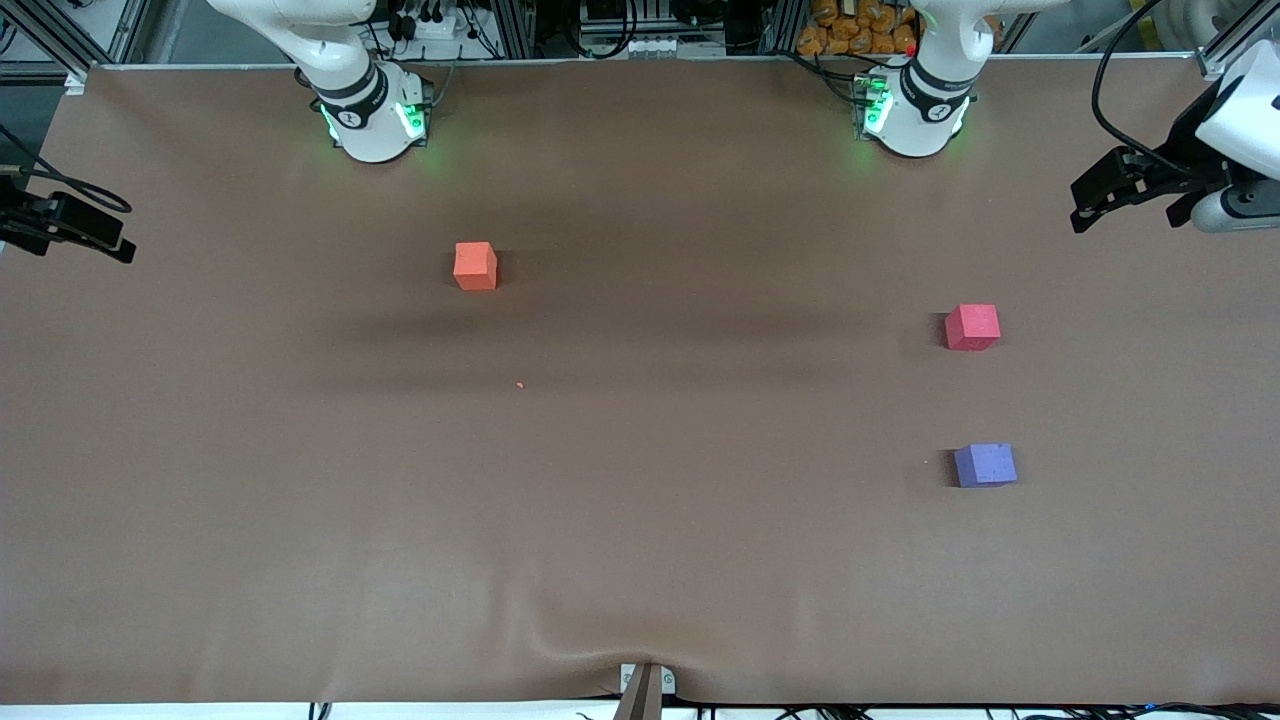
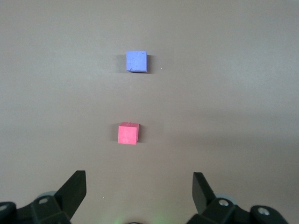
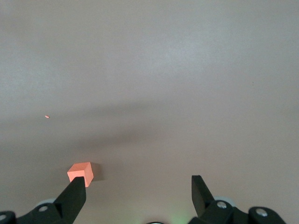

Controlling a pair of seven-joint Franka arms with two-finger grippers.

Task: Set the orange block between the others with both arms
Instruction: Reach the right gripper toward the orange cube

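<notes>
Starting step, nothing picked yet. Orange block (image 1: 475,266) sits on the brown table (image 1: 640,560) toward the right arm's end, well apart from the red-pink cube (image 1: 972,327) and purple cube (image 1: 985,465) at the left arm's end. Right gripper (image 3: 138,189) is up over the orange block's area, jaws spread wide, empty. Left gripper (image 2: 139,186) waits above the red-pink cube's side, wide open, empty. Next probably: right gripper descends, straddles the orange block, closes.
</notes>
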